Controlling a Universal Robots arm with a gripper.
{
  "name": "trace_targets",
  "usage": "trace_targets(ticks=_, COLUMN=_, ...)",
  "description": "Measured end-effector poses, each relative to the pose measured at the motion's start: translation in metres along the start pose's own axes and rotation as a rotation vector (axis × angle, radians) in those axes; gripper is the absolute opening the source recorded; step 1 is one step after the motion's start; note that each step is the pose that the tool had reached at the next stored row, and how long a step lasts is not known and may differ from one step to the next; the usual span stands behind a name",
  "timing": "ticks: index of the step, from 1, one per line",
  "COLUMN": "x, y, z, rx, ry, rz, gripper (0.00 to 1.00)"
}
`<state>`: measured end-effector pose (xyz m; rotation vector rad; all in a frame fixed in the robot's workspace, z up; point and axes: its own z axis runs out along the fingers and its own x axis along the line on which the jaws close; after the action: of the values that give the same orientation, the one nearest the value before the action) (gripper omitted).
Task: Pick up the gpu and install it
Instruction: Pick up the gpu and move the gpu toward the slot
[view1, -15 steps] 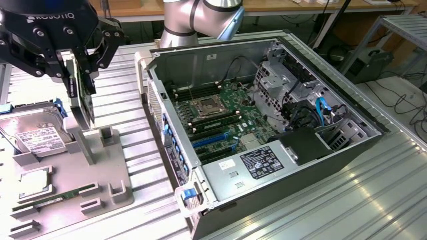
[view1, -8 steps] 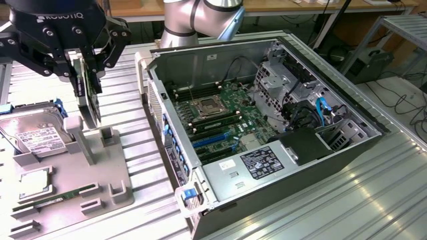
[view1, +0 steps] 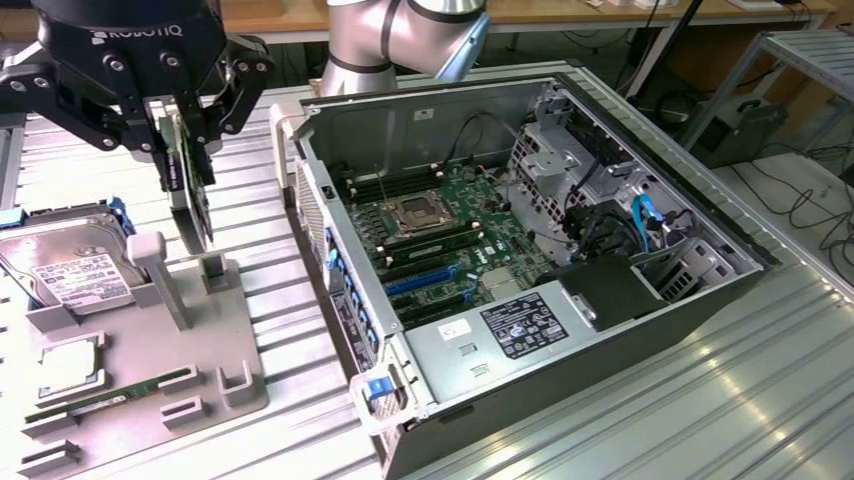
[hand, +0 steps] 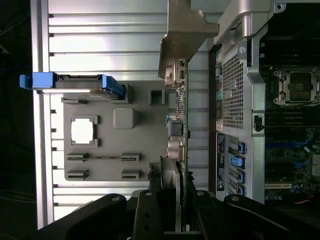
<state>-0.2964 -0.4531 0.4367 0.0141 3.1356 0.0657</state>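
Observation:
The gpu (view1: 191, 195) hangs edge-on as a thin dark slab with a green card edge, over the grey holder tray (view1: 200, 345) at the exterior view's left. My gripper (view1: 183, 135) is shut on its upper edge, one black finger on each face. The card's lower end is close above the tray's upright post (view1: 214, 272); I cannot tell whether they touch. In the wrist view the gpu (hand: 181, 125) runs away from my gripper (hand: 172, 212), with its silver end bracket (hand: 185, 30) at the far end. It sits between the tray (hand: 145, 160) and the open computer case (hand: 235, 100).
The open case (view1: 387, 130) lies on its side to the exterior view's right of the tray, with its motherboard (view1: 454, 225) and blue slots (view1: 424, 282) exposed. A hard drive (view1: 67, 265), a RAM stick (view1: 114, 392) and a square chip (view1: 60, 365) rest on the tray.

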Motion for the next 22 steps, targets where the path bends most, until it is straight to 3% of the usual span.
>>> trace_targets(ticks=21, x=-0.026, y=0.0002, z=0.0001, rx=0.0, ry=0.0, rz=0.0, gripper=0.28)
trace_targets(ticks=22, x=-0.031, y=0.0003, z=0.0002, rx=0.0001, ry=0.0, rz=0.0, gripper=0.28)
